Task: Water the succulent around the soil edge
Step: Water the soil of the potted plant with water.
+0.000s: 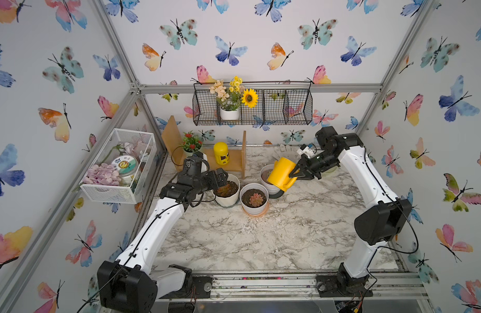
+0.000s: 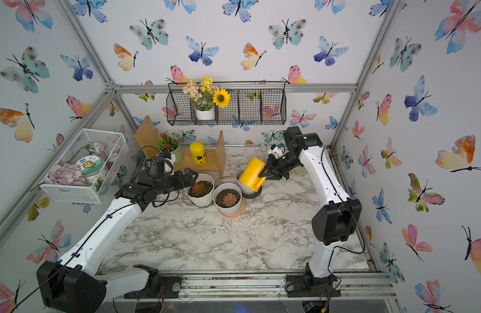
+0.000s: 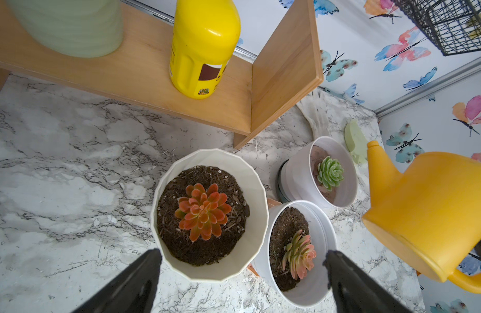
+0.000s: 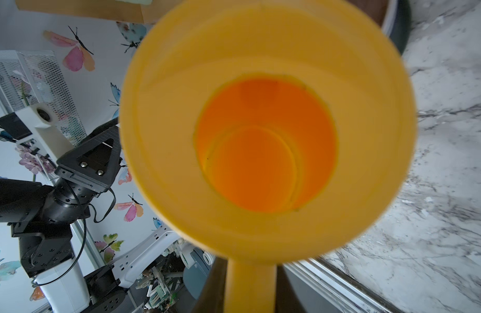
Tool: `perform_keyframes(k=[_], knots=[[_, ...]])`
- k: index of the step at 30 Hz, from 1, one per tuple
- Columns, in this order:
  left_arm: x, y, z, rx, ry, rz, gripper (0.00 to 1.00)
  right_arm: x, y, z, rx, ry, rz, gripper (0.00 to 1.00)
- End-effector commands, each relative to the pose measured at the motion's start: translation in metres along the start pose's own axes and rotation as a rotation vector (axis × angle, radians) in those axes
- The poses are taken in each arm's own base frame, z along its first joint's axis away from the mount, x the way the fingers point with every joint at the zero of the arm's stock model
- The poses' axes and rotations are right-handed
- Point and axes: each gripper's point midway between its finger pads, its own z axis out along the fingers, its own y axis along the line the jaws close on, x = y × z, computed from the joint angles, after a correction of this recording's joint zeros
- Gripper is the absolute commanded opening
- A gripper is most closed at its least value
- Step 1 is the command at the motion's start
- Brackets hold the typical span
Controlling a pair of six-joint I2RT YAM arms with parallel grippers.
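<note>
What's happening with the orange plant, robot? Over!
Left gripper open, crowding rim of ribbed pot. Right gripper shut on handle of yellow watering can. Can by green rosette's pot, not yet over orange succulent.

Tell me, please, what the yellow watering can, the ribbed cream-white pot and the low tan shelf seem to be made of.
Yellow watering can: probably plastic, smooth and semi-glossy; light glows through its wall.
Ribbed cream-white pot: matte, thin faceted wall, likely plastic, though ceramic is possible.
Low tan shelf: wood, with visible grain and a satin finish.
</note>
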Motion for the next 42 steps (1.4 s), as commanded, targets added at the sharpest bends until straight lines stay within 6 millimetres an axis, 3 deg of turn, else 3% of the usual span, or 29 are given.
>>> perform_keyframes(k=[1, 19, 25, 33, 38, 42], knots=[[-0.009, -0.009, -0.002, 0.033, -0.009, 0.007, 0.99, 0.016, 0.011, -0.013, -0.023, -0.017, -0.055, 0.01], [0.015, 0.004, -0.01, -0.005, 0.038, 0.003, 0.99, 0.073, -0.008, -0.024, 0.054, -0.028, -0.126, 0.01], [0.026, 0.012, -0.014, -0.03, 0.055, 0.008, 0.98, 0.084, -0.002, -0.023, 0.045, -0.02, -0.173, 0.01], [0.039, 0.019, -0.02, -0.046, 0.072, 0.006, 0.99, 0.113, 0.021, 0.009, 0.061, 0.104, -0.253, 0.01], [0.044, 0.023, -0.025, -0.059, 0.074, 0.003, 0.99, 0.123, 0.032, 0.012, 0.061, 0.117, -0.273, 0.01], [0.051, 0.027, -0.028, -0.066, 0.077, -0.005, 0.98, 0.142, 0.04, 0.019, 0.047, 0.162, -0.274, 0.01]])
